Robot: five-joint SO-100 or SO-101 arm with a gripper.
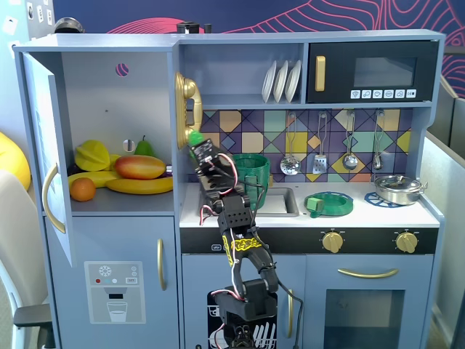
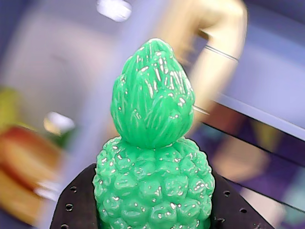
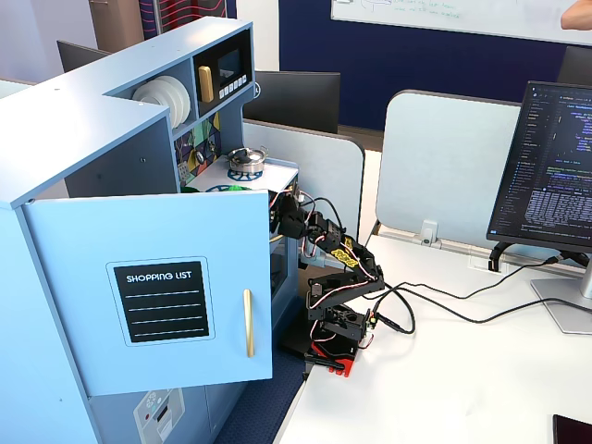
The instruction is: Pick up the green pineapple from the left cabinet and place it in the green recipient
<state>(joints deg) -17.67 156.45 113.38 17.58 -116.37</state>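
Clearly glossy and moulded, the green pineapple fills the wrist view: a bumpy, scale-patterned body under a ridged, pointed leaf crown, shiny like hard plastic. Flat black fingers with small round holes press against both sides of its body, so the gripper is clamped on it. In a fixed view the fruit is held in the air in front of the patterned backsplash, just right of the left cabinet, outside it, and up and to the left of the green recipient, a dark green ribbed pot standing in the sink. The cabinet's smooth blue-grey door stands open with a curved gold handle; inside lie smooth plastic fruits. In another fixed view the door carries a black panel reading "SHOPPING LIST".
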